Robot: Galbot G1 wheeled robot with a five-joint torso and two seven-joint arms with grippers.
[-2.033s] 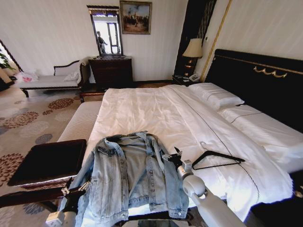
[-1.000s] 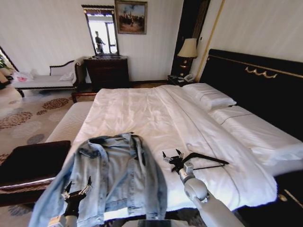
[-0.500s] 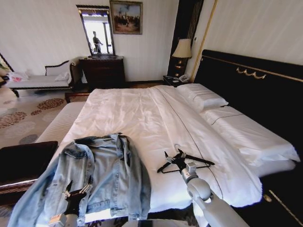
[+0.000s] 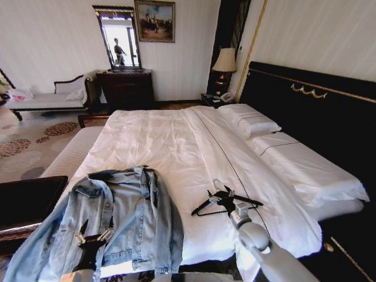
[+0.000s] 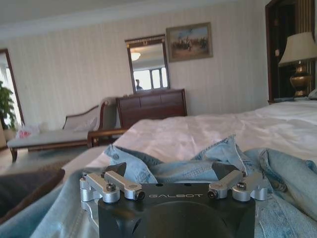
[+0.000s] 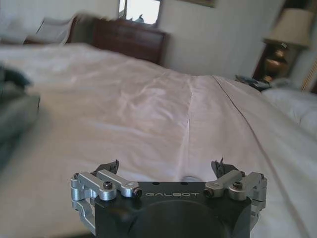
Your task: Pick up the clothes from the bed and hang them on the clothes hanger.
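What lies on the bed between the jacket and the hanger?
Only bare white duvet, seen in the head view; jacket and hanger lie apart.

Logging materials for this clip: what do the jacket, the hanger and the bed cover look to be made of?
The jacket looks like faded light blue denim, with stitched seams and worn, paler patches. The hanger is thin and black with a slim pale hook; whether it is plastic or coated metal cannot be told. The bed cover looks like matte white woven cloth, softly creased.
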